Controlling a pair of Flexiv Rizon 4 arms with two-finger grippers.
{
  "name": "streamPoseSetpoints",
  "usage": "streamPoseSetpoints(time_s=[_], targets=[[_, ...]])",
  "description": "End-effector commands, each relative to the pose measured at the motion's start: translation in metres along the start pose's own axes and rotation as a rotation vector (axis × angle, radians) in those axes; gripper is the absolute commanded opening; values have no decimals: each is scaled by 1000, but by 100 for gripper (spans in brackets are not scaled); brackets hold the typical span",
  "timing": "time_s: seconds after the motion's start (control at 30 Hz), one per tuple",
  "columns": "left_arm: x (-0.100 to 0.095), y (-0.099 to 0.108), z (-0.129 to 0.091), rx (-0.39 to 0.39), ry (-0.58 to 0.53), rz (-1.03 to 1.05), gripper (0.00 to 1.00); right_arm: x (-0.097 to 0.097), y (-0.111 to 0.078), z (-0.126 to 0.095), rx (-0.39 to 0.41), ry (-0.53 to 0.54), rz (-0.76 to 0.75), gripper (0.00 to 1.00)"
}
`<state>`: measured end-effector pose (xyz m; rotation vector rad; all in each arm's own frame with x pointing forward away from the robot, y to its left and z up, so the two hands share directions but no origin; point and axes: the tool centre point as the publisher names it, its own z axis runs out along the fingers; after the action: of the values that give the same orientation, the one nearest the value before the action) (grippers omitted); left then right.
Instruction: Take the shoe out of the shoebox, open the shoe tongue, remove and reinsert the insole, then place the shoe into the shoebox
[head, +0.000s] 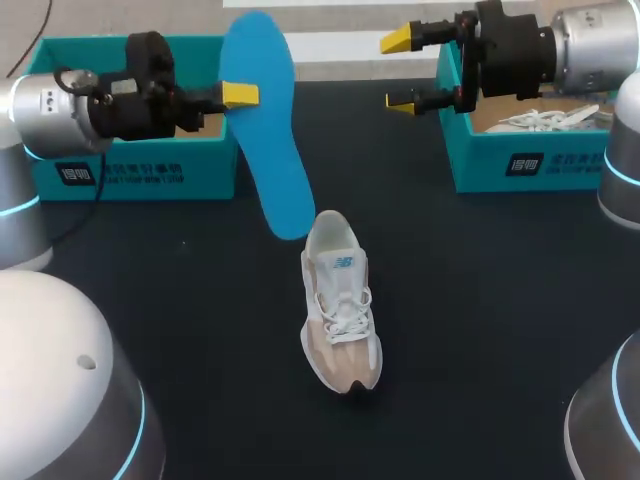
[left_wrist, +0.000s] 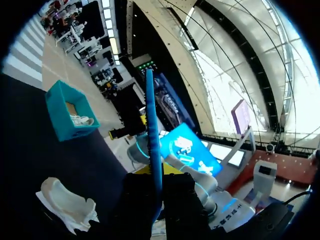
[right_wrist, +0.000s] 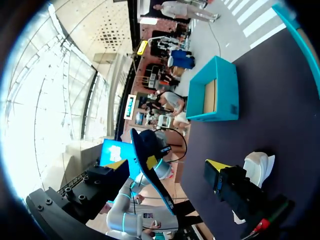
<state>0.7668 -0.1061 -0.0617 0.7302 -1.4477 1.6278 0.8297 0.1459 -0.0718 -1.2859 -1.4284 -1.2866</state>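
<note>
A white and beige shoe (head: 340, 300) stands upright in the middle of the dark table, empty, with its laces tied. My left gripper (head: 238, 96) is shut on a blue insole (head: 265, 130) and holds it in the air above the table, its lower end hanging close over the shoe's heel. In the left wrist view the insole (left_wrist: 152, 140) stands edge-on between my fingers (left_wrist: 156, 175), with the shoe (left_wrist: 65, 205) below. My right gripper (head: 400, 72) hangs open and empty with its fingers out past the right shoebox's (head: 520, 165) left side. The right wrist view shows its spread fingers (right_wrist: 166, 165), the insole (right_wrist: 150, 175) and the shoe (right_wrist: 257, 167).
A teal shoebox (head: 130, 165) stands at the back left, behind my left gripper. The right shoebox holds another white shoe. Bare dark tabletop (head: 200, 320) surrounds the shoe on all sides.
</note>
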Motion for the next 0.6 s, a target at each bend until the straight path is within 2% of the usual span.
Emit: streamPoseSetpoints(time_s=[0.03, 0.07, 0.13, 0.57, 0.6], targets=[[-2, 5, -2, -110, -75, -414, 0, 0, -1, 1, -2, -2, 1, 100], [-1, 5, -2, -106, -81, -424, 0, 0, -1, 1, -2, -2, 1, 100], [-2, 6, -5, -118, -175, -405, 0, 0, -1, 1, -2, -2, 1, 100], [-2, 6, -5, -118, -175, -405, 0, 0, -1, 1, -2, -2, 1, 100], [-5, 6, -6, -88, -174, -392, 0, 0, -1, 1, -2, -2, 1, 100]])
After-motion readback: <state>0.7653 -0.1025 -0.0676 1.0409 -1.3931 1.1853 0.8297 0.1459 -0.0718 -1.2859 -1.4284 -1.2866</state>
